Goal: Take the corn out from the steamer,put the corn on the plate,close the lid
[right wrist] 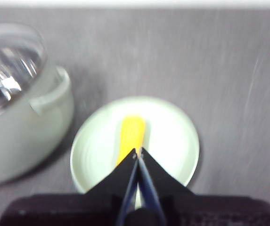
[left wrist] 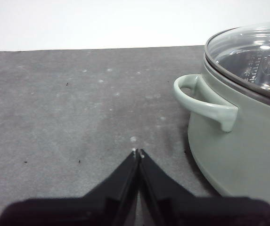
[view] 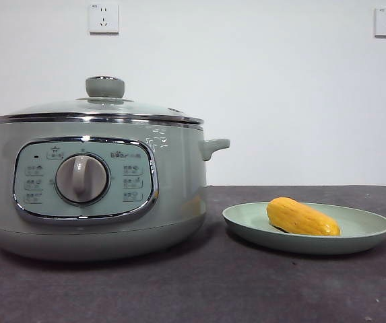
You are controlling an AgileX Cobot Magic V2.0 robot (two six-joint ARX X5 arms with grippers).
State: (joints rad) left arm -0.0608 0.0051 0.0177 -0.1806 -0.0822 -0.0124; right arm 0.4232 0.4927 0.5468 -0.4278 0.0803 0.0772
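Evidently done: corn (view: 302, 217) lies on plate (view: 376, 232), at 3 o'clock of steamer (view: 179, 182); lid (view: 98, 108) seated on rim, sealing pot. Left pincer (left wrist: 138, 153) clenched, empty, near steamer handle. Right pincer (right wrist: 137, 153) clenched, empty, above plate.

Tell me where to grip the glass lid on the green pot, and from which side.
Grip the round glass lid with chrome rim by its pale-green knob, coming straight down from above. The knob stands upright at the centre, narrow enough for two jaws, while the dome is smooth and sloped and its rim sits flush on the sage-green steamer pot, probably leaving no edge to pinch.
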